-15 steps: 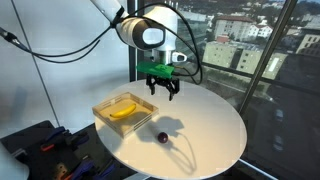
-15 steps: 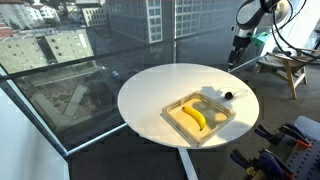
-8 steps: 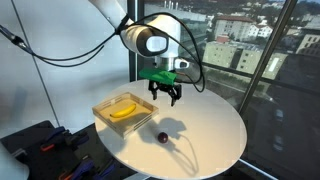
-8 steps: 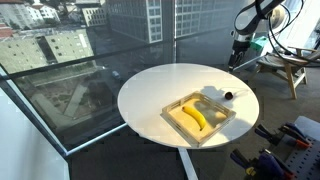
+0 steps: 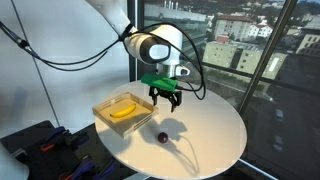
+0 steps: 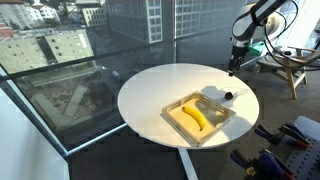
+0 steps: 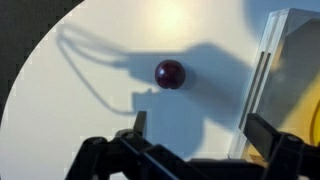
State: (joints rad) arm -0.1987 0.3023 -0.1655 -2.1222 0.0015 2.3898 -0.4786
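Tool (image 5: 165, 99), spread wide and empty, hovers at frame centre above round white surface (image 5: 215, 135); small dark ball (image 5: 160, 136) just below might roll away if nudged off-centre.

The round table (image 5: 210, 130) has a smooth, matt white top. The dark red ball (image 7: 170, 73) looks glossy and smooth. The tray (image 5: 101, 109) looks like pale, matt wood. The banana (image 5: 122, 112) has smooth skin. The gripper (image 7: 200, 132) is matt black.
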